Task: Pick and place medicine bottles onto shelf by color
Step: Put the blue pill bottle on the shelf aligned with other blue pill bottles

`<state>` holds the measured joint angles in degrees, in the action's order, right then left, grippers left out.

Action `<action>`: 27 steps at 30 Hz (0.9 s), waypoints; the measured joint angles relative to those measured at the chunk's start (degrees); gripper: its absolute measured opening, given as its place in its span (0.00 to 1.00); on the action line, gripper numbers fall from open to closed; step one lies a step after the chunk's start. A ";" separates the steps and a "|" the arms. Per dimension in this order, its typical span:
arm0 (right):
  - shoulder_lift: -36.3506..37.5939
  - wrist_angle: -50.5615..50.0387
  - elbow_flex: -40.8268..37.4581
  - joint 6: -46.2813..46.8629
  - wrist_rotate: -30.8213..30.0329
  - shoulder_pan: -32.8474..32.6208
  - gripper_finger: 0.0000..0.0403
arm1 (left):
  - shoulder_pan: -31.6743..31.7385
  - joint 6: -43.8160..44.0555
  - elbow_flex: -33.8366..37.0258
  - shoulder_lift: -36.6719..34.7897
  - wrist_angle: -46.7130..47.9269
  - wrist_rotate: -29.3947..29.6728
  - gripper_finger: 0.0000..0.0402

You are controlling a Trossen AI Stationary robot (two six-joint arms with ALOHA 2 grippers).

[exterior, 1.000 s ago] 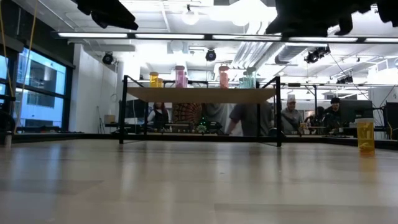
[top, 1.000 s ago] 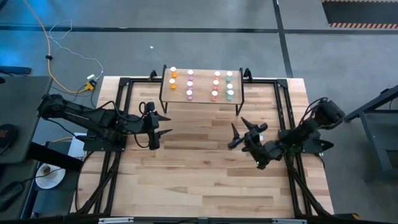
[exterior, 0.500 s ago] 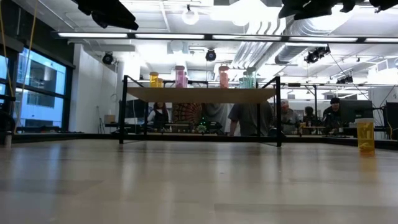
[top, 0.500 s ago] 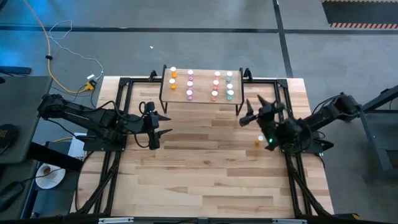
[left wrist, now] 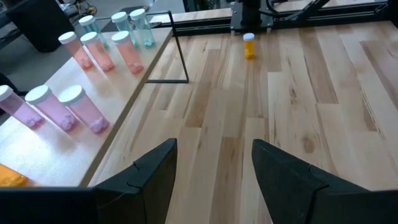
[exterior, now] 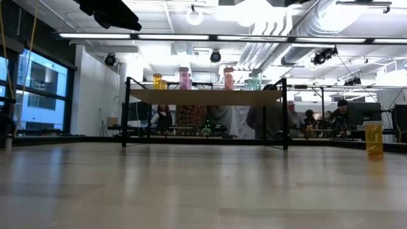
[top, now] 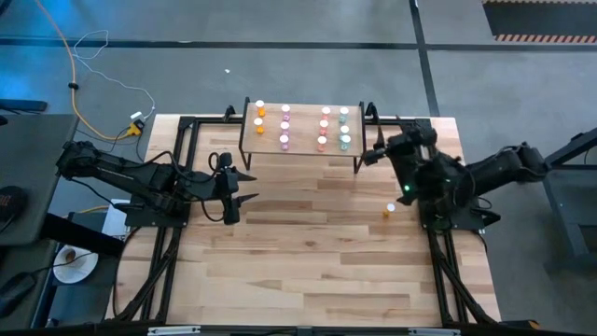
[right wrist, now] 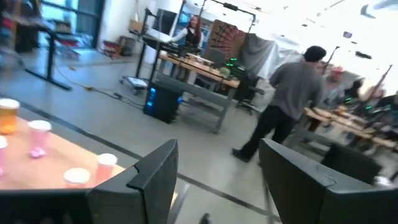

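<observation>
Black fingers of my right gripper (top: 376, 152) stand wide apart with nothing between them, and they touch nothing. Over the last second I have swung this arm up from the middle of the table toward the shelf's corner on my side, lifted clear of the boards; my wrist camera now looks past the shelf edge into the room, where a person walks among desks. That swing has uncovered one orange bottle (top: 390, 211), which stands upright on the tabletop behind and below my gripper, close to my arm's base and well apart from the shelf (top: 300, 148). I judge it to be the last bottle left to place, and moving away from it does not help: I would need to come back down over it.

My left gripper (top: 244, 188) waits high over the table on the other side, jaws partly spread, empty, unmoved.

Farther off, beside my right fingers, the shelf carries the sorted bottles (top: 303, 128) in columns: orange at the far end from me, then pink, then salmon-red, with teal nearest. The orange column looks one short.
</observation>
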<state>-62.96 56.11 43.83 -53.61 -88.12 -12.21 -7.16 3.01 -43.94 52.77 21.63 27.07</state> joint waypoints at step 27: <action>-0.22 -82.33 29.59 48.00 44.55 23.90 0.54 | 0.00 1.36 -0.01 0.02 -0.04 0.13 0.50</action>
<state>-63.18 -26.23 73.42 -5.61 -43.57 11.68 -7.16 4.36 -43.95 52.80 21.58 27.20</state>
